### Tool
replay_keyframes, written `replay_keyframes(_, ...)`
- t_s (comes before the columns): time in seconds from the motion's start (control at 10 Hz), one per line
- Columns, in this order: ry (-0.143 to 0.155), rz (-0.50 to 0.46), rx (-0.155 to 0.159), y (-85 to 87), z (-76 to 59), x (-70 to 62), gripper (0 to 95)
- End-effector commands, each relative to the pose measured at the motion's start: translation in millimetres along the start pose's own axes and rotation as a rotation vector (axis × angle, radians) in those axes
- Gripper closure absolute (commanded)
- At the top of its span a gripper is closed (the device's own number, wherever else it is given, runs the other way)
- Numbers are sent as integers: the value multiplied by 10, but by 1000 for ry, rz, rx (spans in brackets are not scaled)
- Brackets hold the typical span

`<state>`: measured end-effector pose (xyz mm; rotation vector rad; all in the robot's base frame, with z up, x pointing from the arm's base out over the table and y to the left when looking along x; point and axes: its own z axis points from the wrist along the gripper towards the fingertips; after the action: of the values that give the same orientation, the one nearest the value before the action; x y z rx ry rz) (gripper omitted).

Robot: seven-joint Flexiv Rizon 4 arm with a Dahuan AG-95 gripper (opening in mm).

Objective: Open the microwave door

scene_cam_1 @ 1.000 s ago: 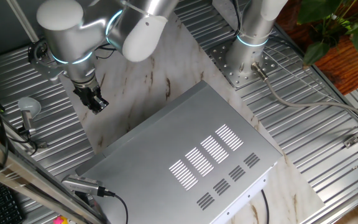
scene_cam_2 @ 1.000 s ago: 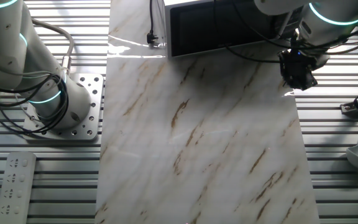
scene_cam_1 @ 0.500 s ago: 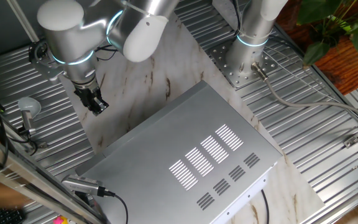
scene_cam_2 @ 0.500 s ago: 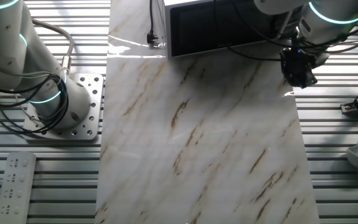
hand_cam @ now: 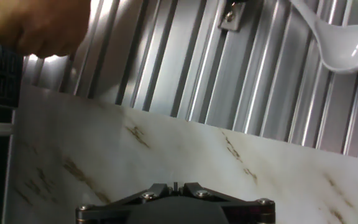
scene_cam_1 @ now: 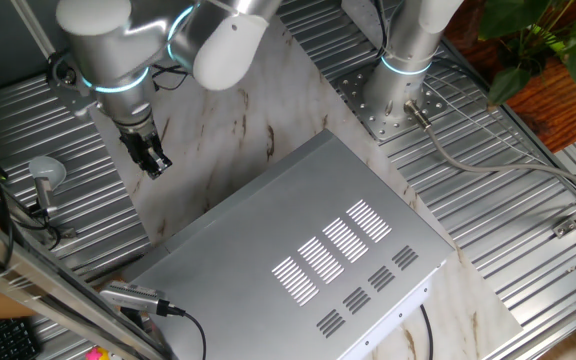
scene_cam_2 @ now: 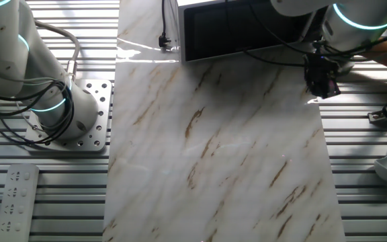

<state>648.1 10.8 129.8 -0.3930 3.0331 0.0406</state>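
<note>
The microwave [scene_cam_1: 308,250] is a big silver box with vent slots in its top, standing on the marble board. Its door [scene_cam_2: 240,25] is the black glassy panel at the top of the other fixed view, and it lies flush with the box front. My gripper [scene_cam_1: 152,163] hangs to the left of the box, off the door's corner, apart from it. In the other fixed view the gripper [scene_cam_2: 322,86] is to the right of the door. In the hand view the gripper [hand_cam: 174,185] is shut with nothing between its fingers, over the marble board's edge.
A white ladle [hand_cam: 340,43] lies on the ribbed metal table beyond the board. A person's hand [hand_cam: 36,25] shows at the top left of the hand view. The arm's base [scene_cam_2: 66,114], a power strip and a black cable [scene_cam_2: 163,33] are also there.
My gripper has shifted a little away from the microwave and turned slightly. A person's hand has come into view near the gripper's side of the table.
</note>
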Motion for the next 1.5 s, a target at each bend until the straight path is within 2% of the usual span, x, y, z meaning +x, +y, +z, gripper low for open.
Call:
replay_keyframes(0.1,11,-5,-7,2,-6,-4,950)
replay_keyframes(0.4,14,-15,-14,110,23,21,950)
replay_keyframes(0.8,12,-32,-8,190,45,146,950)
replay_keyframes(1.2,10,-22,-7,271,71,162,950)
replay_keyframes(1.5,-6,-17,-6,373,117,112,950)
